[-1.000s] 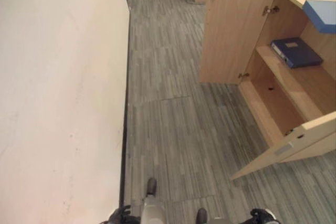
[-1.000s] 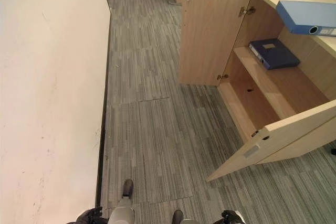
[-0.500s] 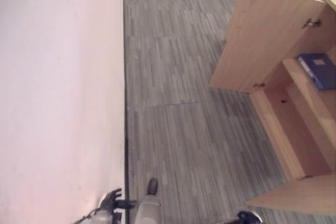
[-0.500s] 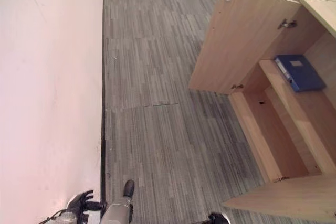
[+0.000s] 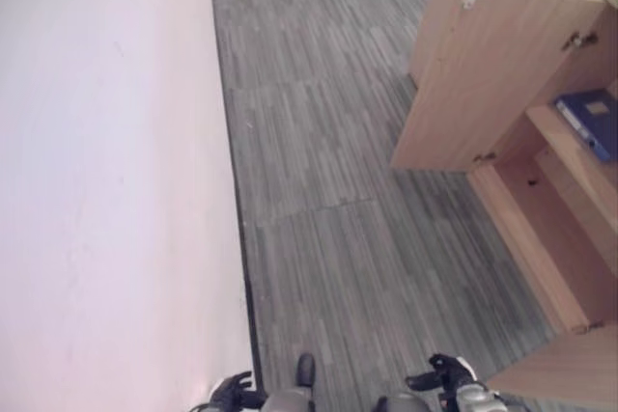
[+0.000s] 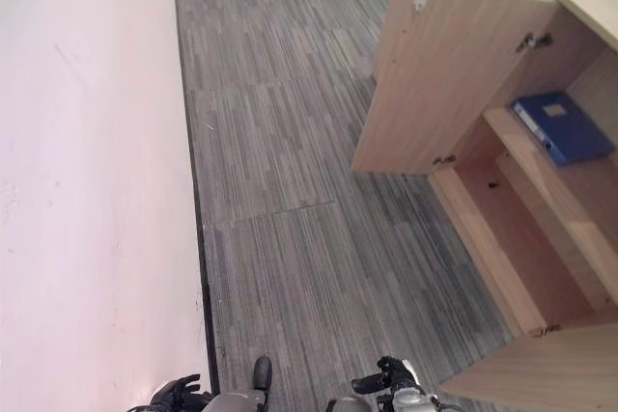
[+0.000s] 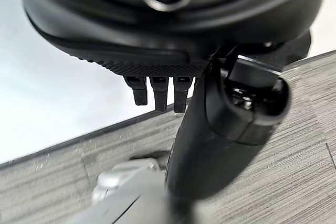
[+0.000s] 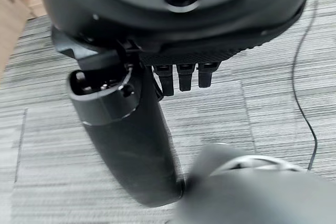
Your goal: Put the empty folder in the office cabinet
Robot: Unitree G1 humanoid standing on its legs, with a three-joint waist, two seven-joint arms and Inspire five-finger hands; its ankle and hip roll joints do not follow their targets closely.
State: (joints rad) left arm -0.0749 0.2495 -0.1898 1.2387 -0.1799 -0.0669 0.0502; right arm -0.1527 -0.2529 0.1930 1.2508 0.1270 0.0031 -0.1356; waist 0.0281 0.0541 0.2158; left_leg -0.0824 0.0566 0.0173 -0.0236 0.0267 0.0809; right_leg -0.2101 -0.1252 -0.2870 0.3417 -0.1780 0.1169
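A dark blue folder (image 6: 560,125) lies flat on the upper shelf of the open wooden cabinet (image 6: 502,238) at the right. It also appears at the right edge of the left eye view (image 5: 591,121). My left hand (image 5: 232,393) hangs low beside the white wall, far from the cabinet, with relaxed fingers and nothing in it (image 7: 157,24). My right hand (image 5: 439,373) hangs low over the carpet, a little short of the cabinet's near door. Its fingers are straight and it holds nothing (image 8: 173,14).
The cabinet's far door (image 6: 439,74) stands open into the aisle, and its near door (image 6: 531,378) juts out at the lower right. A long white wall (image 5: 97,190) runs down the left. Grey striped carpet (image 5: 328,190) lies between them.
The camera has swung, so the cabinet sits further right and the blue binder on top of the cabinet has left the picture. My right hand now shows more fully at the bottom.
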